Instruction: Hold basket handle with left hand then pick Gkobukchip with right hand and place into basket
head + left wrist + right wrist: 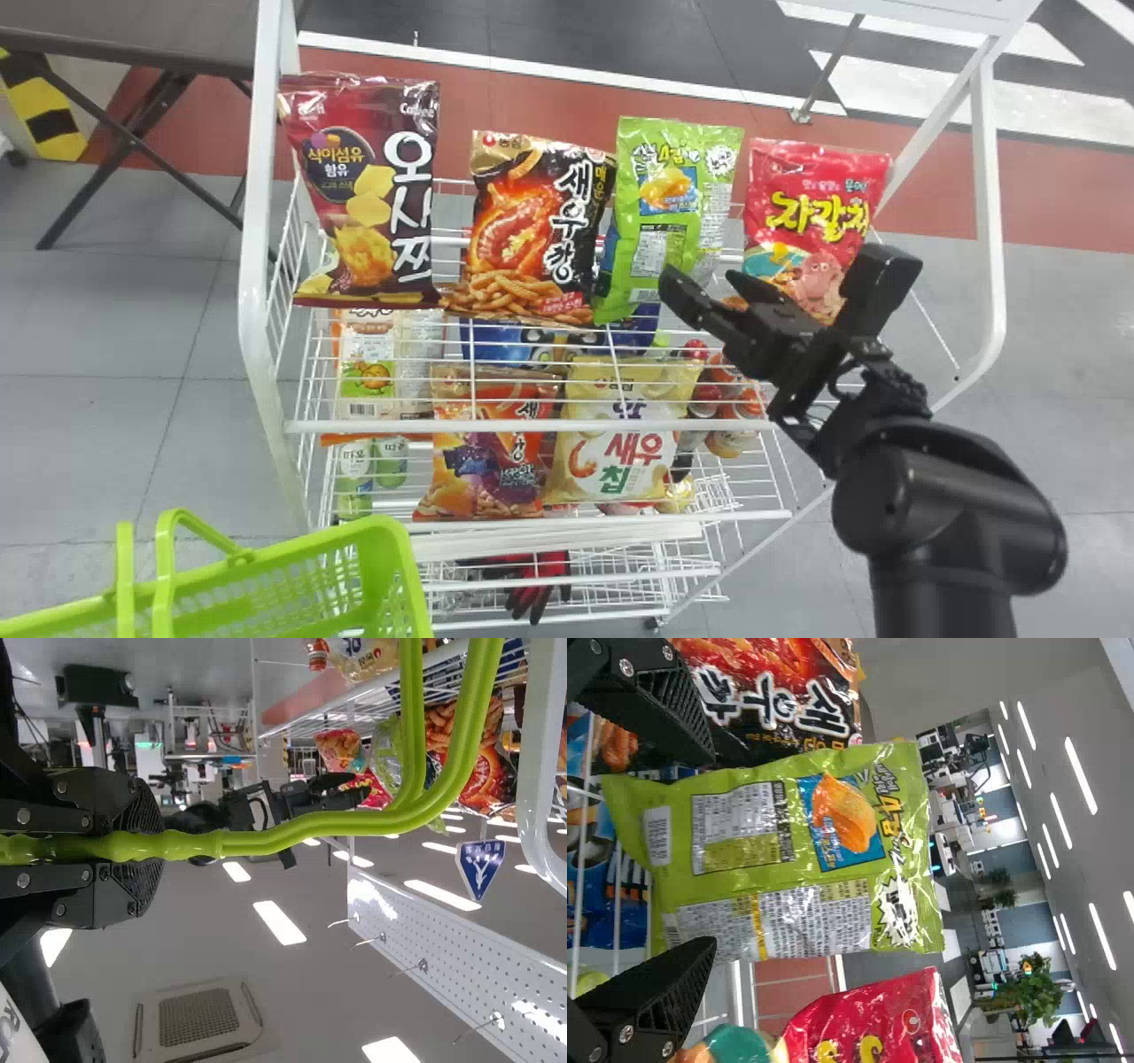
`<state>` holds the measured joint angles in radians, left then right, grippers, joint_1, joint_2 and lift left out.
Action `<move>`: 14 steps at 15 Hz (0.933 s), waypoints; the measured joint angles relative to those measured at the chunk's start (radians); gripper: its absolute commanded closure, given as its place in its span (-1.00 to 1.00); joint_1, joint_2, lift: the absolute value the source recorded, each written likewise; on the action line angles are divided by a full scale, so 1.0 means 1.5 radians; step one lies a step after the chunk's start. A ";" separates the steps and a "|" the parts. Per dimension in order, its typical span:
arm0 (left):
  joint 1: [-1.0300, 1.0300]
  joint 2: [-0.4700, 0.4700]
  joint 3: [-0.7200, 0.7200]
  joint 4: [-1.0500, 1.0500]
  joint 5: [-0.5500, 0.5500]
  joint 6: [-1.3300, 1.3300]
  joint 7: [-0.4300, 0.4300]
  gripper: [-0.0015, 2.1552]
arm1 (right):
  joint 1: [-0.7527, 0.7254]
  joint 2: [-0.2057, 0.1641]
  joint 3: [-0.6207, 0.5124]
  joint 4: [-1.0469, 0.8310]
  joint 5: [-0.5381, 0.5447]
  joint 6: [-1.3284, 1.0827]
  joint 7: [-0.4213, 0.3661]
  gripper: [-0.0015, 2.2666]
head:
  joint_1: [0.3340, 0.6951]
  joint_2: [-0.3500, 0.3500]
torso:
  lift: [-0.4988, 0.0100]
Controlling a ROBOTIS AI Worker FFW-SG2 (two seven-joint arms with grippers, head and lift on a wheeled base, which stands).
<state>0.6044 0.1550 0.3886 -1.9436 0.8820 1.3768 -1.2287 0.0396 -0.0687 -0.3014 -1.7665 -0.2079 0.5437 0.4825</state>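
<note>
Currently, in the left wrist view, the left gripper (149, 847) is clenched round the green basket handle (310, 826). In the right wrist view, the right gripper (707, 850) is released, fingers spread, facing a green snack bag (797, 873), probably the Gkobukchip. In the head view, that bag is at the rack (255, 221), between a black bag (532, 230) and a pink bag (819, 195); the basket (395, 567) is lower left. Holding is done; picking and placing remain.
</note>
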 measured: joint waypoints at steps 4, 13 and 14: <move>0.000 0.000 0.000 0.001 0.000 0.000 0.000 1.00 | -0.073 -0.011 0.022 0.058 0.028 0.032 0.002 -0.93 | 1.00 -0.62 | 0.96; -0.012 0.007 -0.002 0.024 0.001 0.000 -0.004 1.00 | -0.138 -0.010 0.070 0.158 0.082 0.018 -0.020 0.81 | 1.00 -0.49 | 0.96; -0.012 0.007 -0.002 0.025 0.002 0.000 -0.004 1.00 | -0.132 -0.010 0.071 0.155 0.082 0.008 -0.032 0.96 | 1.00 -0.50 | 0.96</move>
<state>0.5857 0.1656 0.3850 -1.9056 0.8844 1.3769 -1.2349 -0.1591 -0.0830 -0.1955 -1.5338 -0.0855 0.5562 0.4351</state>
